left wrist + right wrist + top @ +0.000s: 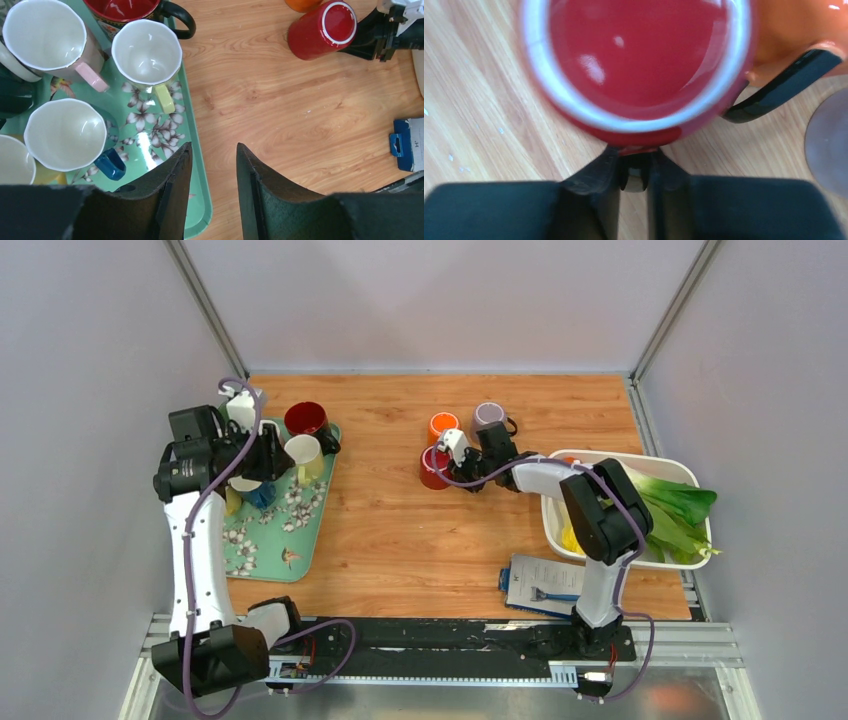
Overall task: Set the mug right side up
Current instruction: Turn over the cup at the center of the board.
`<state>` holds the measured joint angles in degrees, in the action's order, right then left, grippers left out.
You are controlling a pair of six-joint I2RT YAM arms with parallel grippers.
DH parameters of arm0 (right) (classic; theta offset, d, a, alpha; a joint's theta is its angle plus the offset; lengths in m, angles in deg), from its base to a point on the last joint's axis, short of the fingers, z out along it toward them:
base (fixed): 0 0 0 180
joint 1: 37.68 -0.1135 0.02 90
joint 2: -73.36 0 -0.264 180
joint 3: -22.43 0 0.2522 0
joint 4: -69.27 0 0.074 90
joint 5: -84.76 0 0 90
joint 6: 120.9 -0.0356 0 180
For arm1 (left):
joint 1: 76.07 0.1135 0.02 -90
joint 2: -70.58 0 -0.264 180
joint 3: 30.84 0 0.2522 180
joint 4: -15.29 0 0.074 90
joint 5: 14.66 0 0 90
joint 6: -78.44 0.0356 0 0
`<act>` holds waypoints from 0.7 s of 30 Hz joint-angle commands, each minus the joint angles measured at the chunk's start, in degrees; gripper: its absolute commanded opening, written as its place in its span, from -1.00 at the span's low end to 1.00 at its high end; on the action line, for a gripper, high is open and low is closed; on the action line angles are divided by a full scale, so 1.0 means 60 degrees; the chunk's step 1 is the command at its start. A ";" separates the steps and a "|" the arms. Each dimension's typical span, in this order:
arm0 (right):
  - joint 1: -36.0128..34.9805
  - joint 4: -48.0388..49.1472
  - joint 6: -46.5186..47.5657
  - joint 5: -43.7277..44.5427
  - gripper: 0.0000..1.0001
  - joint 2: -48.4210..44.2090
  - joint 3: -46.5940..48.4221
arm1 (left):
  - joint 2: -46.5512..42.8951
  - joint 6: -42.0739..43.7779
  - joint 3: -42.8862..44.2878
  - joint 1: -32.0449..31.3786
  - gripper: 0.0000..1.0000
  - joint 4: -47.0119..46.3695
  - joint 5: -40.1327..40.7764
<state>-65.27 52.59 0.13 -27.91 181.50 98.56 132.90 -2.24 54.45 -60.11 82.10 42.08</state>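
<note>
Your right gripper (pixel 634 160) was clenched on the handle (pixel 634 176) of the red mug (pixel 634 65), which stood base-up just above its fingers mid-frame, axis vertical. Your left gripper (pixel 214 160) hung part-open and empty, well apart by the tray (pixel 200 200).

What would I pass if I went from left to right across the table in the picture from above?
green tray → red mug → grey mug → white tub → leafy greens sticking out at its right end
</note>
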 commanded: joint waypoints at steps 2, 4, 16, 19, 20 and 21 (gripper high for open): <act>-0.0031 0.0149 0.0081 0.0031 -0.97 -0.0017 0.0311 | -0.0203 0.0020 0.0079 -0.0250 -0.10 -0.0184 -0.0294; -0.0032 0.0270 -0.0009 -0.0083 -1.00 -0.0223 0.0134 | -0.0195 0.0007 0.0109 -0.0331 -0.10 -0.0198 -0.0292; -0.0141 0.2686 -0.8627 -0.3813 -1.00 -0.2565 0.0235 | -0.1855 0.0957 -0.1392 -0.2145 0.20 -0.2721 -0.1073; -0.0176 0.3467 -0.9510 -0.4404 -1.00 -0.2965 0.0018 | -0.1497 -0.0868 -0.1357 -0.2761 0.24 -0.3504 -0.1509; -0.0180 0.3670 -0.9676 -0.4465 -1.00 -0.3116 -0.0077 | -0.1372 -0.1496 -0.1373 -0.2990 0.25 -0.3705 -0.1794; -0.0169 0.3923 -0.9836 -0.4481 -1.00 -0.3315 -0.0146 | -0.1154 -0.2788 -0.1528 -0.3053 0.25 -0.4296 -0.1971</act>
<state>-65.71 62.76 -46.88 -46.36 167.25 98.19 122.59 -2.40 46.17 -76.02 68.53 35.70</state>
